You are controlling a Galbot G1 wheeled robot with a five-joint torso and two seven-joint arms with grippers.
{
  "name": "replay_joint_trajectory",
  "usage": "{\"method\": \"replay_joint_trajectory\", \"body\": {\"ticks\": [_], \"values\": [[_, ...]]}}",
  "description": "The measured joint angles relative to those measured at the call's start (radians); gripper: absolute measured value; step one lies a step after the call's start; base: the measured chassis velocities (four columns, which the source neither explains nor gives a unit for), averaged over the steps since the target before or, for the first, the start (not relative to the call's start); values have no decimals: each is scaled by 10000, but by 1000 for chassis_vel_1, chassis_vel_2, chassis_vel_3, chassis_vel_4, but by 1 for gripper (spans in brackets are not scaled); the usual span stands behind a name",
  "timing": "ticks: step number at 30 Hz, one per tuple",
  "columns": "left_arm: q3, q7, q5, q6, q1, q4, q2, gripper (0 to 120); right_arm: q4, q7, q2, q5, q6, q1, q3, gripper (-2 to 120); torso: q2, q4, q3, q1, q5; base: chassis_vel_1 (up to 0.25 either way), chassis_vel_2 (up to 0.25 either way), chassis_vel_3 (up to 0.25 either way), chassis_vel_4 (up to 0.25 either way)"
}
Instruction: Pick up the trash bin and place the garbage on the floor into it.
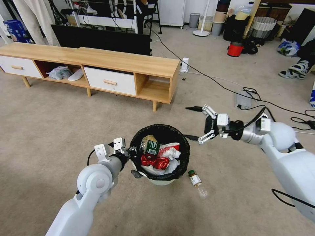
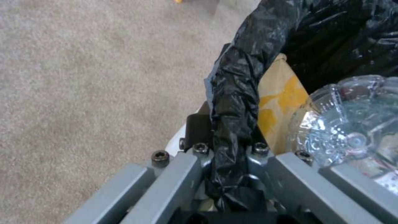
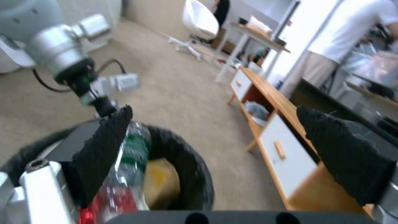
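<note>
Beige-grey short carpet floor (image 1: 59, 131) fills most of the head view, with a long wooden TV cabinet with white drawers (image 1: 98, 70) in the upper left. Low in the middle of the frame sits the small round white trash bin with a crinkly black bag over its rim (image 1: 159, 178). It is full of garbage: a crushed red can (image 1: 154, 161), a clear bottle with a green label (image 1: 151, 146) and white paper. The left gripper (image 2: 226, 155) pinches the bin's left rim, bag and all. The right gripper (image 1: 196, 124) hangs just right of the bin, its black-padded fingers (image 3: 104, 149) spread wide and holding nothing. One small clear plastic bottle with a green cap (image 1: 197, 182) lies on the floor, just right of the bin.
</note>
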State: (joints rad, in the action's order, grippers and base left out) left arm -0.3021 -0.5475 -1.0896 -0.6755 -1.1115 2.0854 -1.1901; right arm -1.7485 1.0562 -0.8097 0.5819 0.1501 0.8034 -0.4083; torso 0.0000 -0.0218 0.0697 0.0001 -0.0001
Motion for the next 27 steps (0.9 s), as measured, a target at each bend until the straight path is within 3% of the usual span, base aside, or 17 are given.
{"method": "replay_joint_trajectory", "body": {"ticks": [5, 8, 16, 19, 23, 27], "values": [[-155, -74, -114, 2, -3, 111, 67, 3, 306, -682, -16, -267, -253, 363, -248, 100, 0, 0, 0, 0, 1, 0, 0, 0, 0], [-250, -110, -158, 3, -17, 176, 103, 3, 600, -2354, -48, -741, -780, 719, -228, 100, 0, 1, 0, 0, 2, 0, 0, 0, 0], [-356, -116, -201, 5, -71, 257, 156, 3, 793, -4661, -22, -704, -2036, 1515, 183, 100, 0, 1, 0, 0, 1, 0, 0, 0, 0], [-417, -116, -252, 7, -70, 299, 199, 3, 807, -6220, -133, -653, -2645, 1985, 531, 100, 0, 1, 0, 0, 0, 0, 0, 0, 0], [-446, -116, -281, 10, -63, 322, 229, 3, 895, -7289, -309, -584, -3036, 2300, 908, 100, 0, 0, 0, 0, 0, 0, 0, 0, 0], [-458, -116, -288, 11, -62, 338, 256, 3, 1080, -7715, -463, -614, -3182, 2531, 1245, 100, 0, 3, -1, -1, -2, 0, 0, 0, 0]]}}
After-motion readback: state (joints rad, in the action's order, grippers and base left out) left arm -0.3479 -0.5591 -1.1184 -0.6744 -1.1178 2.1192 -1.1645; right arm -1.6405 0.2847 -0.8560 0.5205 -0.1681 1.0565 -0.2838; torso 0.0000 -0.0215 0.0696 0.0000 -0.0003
